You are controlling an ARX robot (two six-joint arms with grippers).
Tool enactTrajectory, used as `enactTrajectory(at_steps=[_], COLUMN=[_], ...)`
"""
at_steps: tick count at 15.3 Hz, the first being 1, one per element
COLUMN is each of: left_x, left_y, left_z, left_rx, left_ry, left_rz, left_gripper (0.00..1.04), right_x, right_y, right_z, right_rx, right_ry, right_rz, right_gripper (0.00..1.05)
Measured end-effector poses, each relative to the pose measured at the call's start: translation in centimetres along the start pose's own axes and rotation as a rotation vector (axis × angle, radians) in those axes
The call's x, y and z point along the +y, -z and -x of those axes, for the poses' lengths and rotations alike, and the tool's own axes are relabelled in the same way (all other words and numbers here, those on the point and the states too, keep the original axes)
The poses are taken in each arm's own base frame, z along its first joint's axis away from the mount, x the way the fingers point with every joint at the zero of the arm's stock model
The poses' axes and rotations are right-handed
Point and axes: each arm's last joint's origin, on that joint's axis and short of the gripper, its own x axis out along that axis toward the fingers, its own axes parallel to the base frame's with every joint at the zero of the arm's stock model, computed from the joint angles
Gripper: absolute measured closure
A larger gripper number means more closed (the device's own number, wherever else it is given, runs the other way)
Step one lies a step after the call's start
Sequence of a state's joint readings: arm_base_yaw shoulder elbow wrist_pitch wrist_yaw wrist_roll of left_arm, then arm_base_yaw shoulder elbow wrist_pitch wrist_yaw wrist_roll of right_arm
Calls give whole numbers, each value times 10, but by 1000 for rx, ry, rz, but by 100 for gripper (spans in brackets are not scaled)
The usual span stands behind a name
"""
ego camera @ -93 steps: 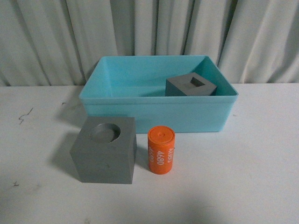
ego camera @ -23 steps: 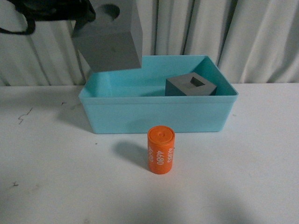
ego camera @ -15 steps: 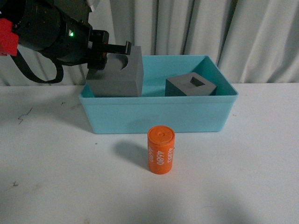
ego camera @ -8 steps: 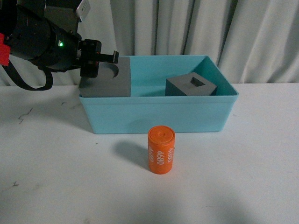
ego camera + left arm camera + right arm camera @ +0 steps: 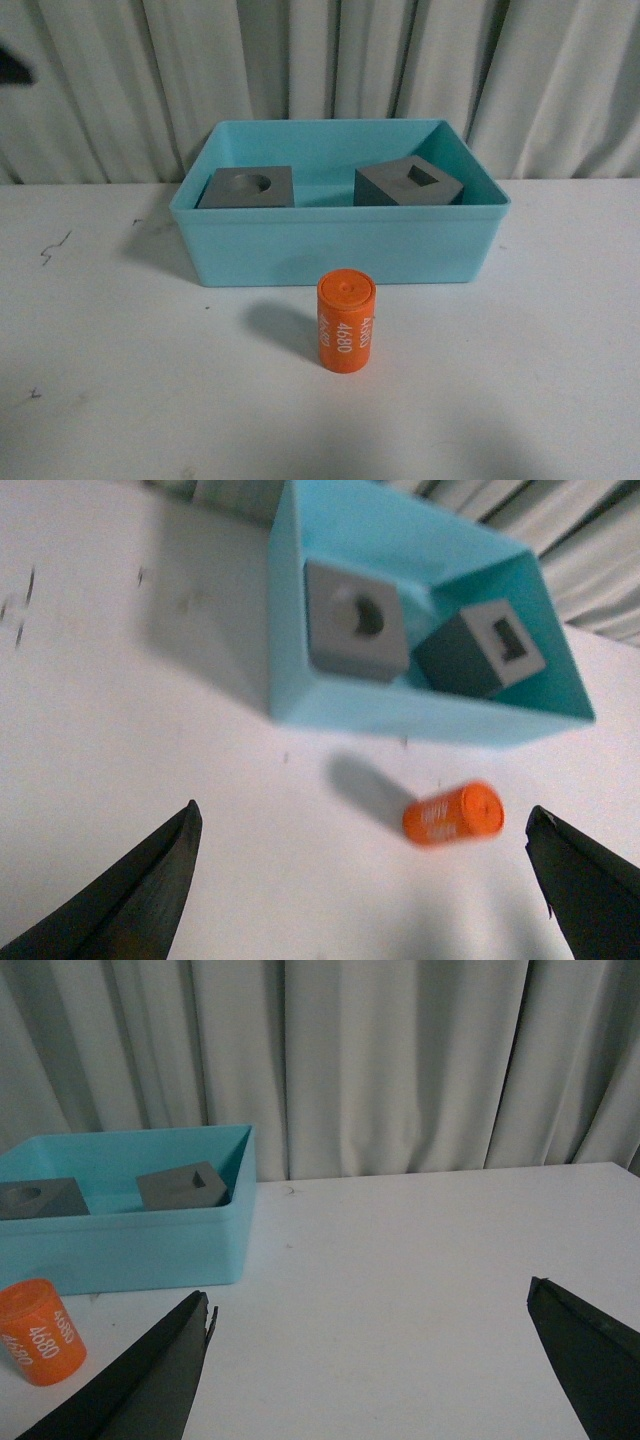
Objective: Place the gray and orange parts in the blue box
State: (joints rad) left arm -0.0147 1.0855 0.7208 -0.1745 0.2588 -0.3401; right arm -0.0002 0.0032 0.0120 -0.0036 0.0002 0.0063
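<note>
The blue box (image 5: 340,245) stands at the back middle of the white table. Inside it rest two gray cubes: one with a round recess (image 5: 225,190) at the left, one with a square recess (image 5: 385,190) at the right. The orange cylinder (image 5: 345,322) printed "4680" stands upright on the table just in front of the box. My left gripper (image 5: 362,810) hangs open high above the table, with the box (image 5: 400,715), both cubes and the cylinder (image 5: 450,815) below it. My right gripper (image 5: 370,1290) is open over bare table to the right of the box (image 5: 130,1245).
A pale pleated curtain (image 5: 400,60) closes off the back. Small dark marks (image 5: 50,248) dot the table at the left. A dark bit of the left arm (image 5: 12,65) shows at the front view's upper left edge.
The left gripper let go of the round-recess cube inside the box and drew away up and left, nearly out of the front view. The cube now rests on the box floor.
</note>
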Motion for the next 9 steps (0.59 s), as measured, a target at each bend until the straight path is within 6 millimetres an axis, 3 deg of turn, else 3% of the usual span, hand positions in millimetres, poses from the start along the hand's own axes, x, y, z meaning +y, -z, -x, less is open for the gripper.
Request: enactTrajectory(at_steps=[3,6,7,9], left_x=[58,99,107,88], left_y=[74,84,85,110], left_z=[66,98,97,89], left_rx=[89,4,-177,-470], left_ry=[-108,-186,-180,-156], left_rz=[225,326,151,-267], left_gripper=[7,7,13,37], right_x=[0,0,0,0], right_y=[0,0,0,0], right_z=[0,0,0,0], right_rx=[0,0,0,2], right_ry=[0,0,0,0], right_rz=[0,0,0,0], right_gripper=[6,6,6,6])
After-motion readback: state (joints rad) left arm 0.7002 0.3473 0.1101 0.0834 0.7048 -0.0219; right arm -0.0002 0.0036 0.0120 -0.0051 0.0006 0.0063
